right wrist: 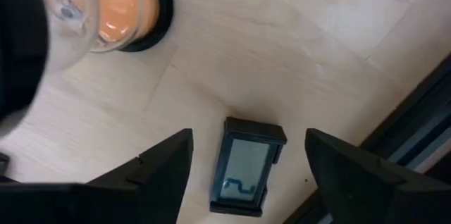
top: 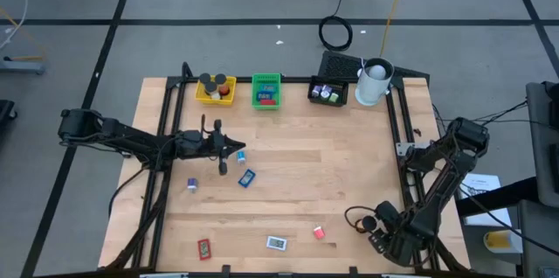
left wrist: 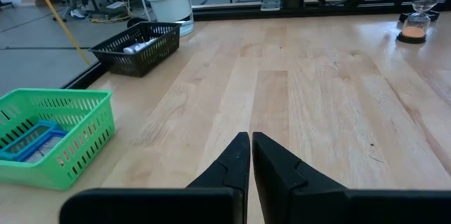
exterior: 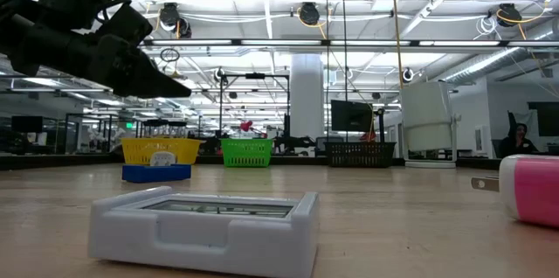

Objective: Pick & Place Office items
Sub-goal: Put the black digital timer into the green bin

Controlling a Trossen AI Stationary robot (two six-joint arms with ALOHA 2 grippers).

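Note:
My right gripper [right wrist: 248, 136] is open at the table's near right corner [top: 377, 225] and points down. Its fingers stand on either side of a small black rectangular piece with a screen [right wrist: 246, 168], which lies flat on the wood and is untouched. My left gripper [left wrist: 250, 139] is shut and empty, held level over the table's left middle [top: 231, 149]. Loose office items lie flat on the table: a blue piece [top: 246, 177], a small purple bit [top: 191, 185], a red piece [top: 203, 248], a white piece [top: 276, 243] and a pink piece [top: 320, 232].
A sand timer with orange sand [right wrist: 106, 5] stands close beside my right gripper. A yellow tray [top: 216, 90], a green tray [top: 266, 91], a black tray [top: 328, 93] and a white cup [top: 374, 83] line the far edge. Black rails [top: 397, 138] run along both sides.

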